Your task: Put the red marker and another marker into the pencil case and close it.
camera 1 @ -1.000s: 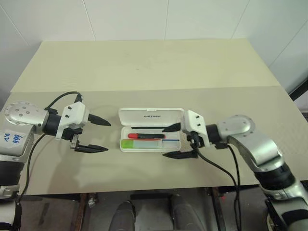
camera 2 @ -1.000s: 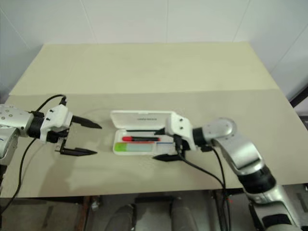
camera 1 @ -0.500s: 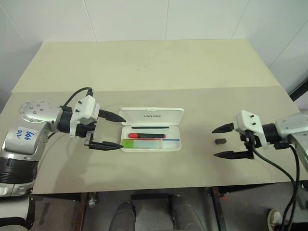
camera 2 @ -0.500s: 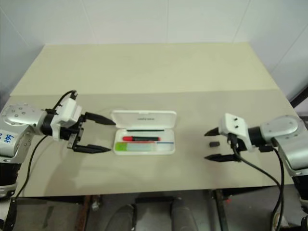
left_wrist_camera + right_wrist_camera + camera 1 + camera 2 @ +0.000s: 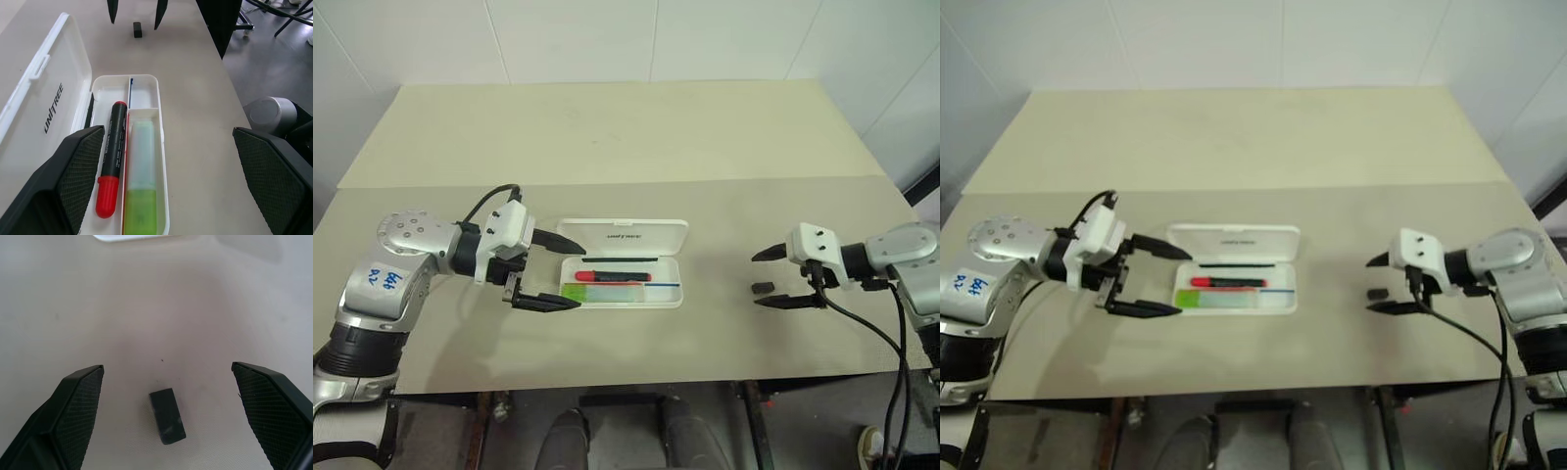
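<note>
The white pencil case (image 5: 672,235) lies open in the middle of the table, lid folded back. In its tray the red marker (image 5: 612,276) lies beside another marker (image 5: 600,291) with a green cap and pale body. The left wrist view shows both, the red marker (image 5: 111,161) along the lid side and the green-capped marker (image 5: 141,193) in the front slot. My left gripper (image 5: 581,275) is open, its fingers straddling the case's left end. My right gripper (image 5: 754,280) is open well to the right of the case.
A small black block (image 5: 763,288) lies on the table between my right gripper's fingers, also seen as the black block (image 5: 167,416) in the right wrist view. The table's front edge runs close below the case. Bare tabletop stretches behind the case.
My right gripper has drawn away from the case's right end to the black block on the right. My left gripper has moved right, up to the case's left end.
</note>
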{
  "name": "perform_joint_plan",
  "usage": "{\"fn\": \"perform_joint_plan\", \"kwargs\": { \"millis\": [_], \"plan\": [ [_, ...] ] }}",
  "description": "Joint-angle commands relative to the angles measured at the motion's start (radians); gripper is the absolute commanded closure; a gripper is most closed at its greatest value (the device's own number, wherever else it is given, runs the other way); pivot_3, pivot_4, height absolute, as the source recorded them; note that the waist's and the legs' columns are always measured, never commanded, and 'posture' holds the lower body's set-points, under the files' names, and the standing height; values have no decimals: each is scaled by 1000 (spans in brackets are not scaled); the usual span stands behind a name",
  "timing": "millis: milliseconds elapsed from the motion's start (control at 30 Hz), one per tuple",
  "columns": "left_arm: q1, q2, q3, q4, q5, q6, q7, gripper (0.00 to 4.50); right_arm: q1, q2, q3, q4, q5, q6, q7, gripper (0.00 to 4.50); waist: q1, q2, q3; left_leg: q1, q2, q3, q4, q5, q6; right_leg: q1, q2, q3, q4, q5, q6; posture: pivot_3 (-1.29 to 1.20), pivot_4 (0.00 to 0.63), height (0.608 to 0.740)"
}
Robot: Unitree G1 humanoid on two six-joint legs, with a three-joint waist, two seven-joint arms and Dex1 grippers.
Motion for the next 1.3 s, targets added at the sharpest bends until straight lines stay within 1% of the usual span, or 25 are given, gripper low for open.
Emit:
{"fn": "perform_joint_plan", "kwargs": {
  "millis": [33, 300, 333, 400, 500, 600, 700, 733, 933, 1033, 1167, 1300],
  "plan": [
    [-12, -1, 7, -33, -21, 6, 8, 0, -36, 7, 9, 72, -31, -58, 25, 85, 0, 0, 0, 0, 0, 0, 0, 0, 0, 0, 0, 0, 0, 0, 0, 0, 150, 740],
    [4, 7, 25, -55, -27, 17, 22, 0, -103, 12, 22, 225, -77, -141, 61, 85, -2, 0, 0, 0, 0, 0, 0, 0, 0, 0, 0, 0, 0, 0, 0, 0, 150, 740],
    [4, 7, 25, -58, -27, 20, 24, 0, -111, 14, 24, 242, -82, -151, 65, 243, -2, 0, 0, 0, 0, 0, 0, 0, 0, 0, 0, 0, 1, 0, 0, 0, 150, 740],
    [4, 6, 26, -62, -28, 24, 28, 0, -121, 18, 25, 260, -85, -163, 72, 689, -2, 0, 0, 0, 0, 0, 0, 0, 0, 0, 0, 0, 0, 0, 0, 0, 150, 740],
    [4, 7, 28, -65, -29, 26, 31, 0, -128, 25, 27, 268, -84, -171, 82, 1689, -2, 0, 0, 1, 0, 0, 0, 0, 0, 0, 0, 0, 1, 0, 0, 0, 150, 740],
    [4, 8, 29, -65, -28, 27, 31, 0, -121, 35, 26, 246, -74, -162, 90, 2808, -3, 0, 0, 1, 0, 0, 0, 0, 0, 0, 0, 0, 1, 0, 0, 0, 150, 740],
    [0, 6, 27, -64, -28, 28, 34, 0, -104, 43, 24, 210, -61, -149, 100, 4018, -3, 0, 0, 1, 0, 0, 0, 0, 0, 0, 0, 0, 1, 0, 0, 0, 150, 740],
    [-1, 6, 26, -64, -28, 28, 34, 0, -100, 43, 23, 202, -60, -146, 101, 4220, -3, 0, 0, 1, 0, 0, 1, 0, 0, 1, 0, 0, 1, 0, 0, 0, 150, 740],
    [-9, 5, 22, -52, -25, 23, 32, 0, -88, 41, 16, 167, -60, -126, 77, 4229, -1, 0, 0, 1, 0, 0, 1, 0, 0, 1, 0, 0, 1, 0, 0, 0, 150, 740],
    [-16, 6, 19, -40, -19, 17, 28, 0, -84, 36, -2, 110, -34, -70, 74, 4229, -2, 0, 0, 1, 0, 0, 0, 0, 0, 1, 0, 0, 1, 0, 0, 0, 150, 740],
    [-18, 13, 18, -24, -11, 4, 17, 0, -58, 17, -23, -50, 23, 31, 79, 4229, -1, 0, 0, 1, 0, 0, 0, 0, 0, 1, 0, 0, 1, 0, 0, 0, 150, 740],
    [-15, 20, 17, -13, -6, -8, 8, 0, -36, 34, -51, -225, 94, 190, 33, 4229, 0, 0, 0, 1, 0, 0, 1, 0, 0, 1, 0, 0, 1, 0, 0, 0, 150, 740]
  ]
}}
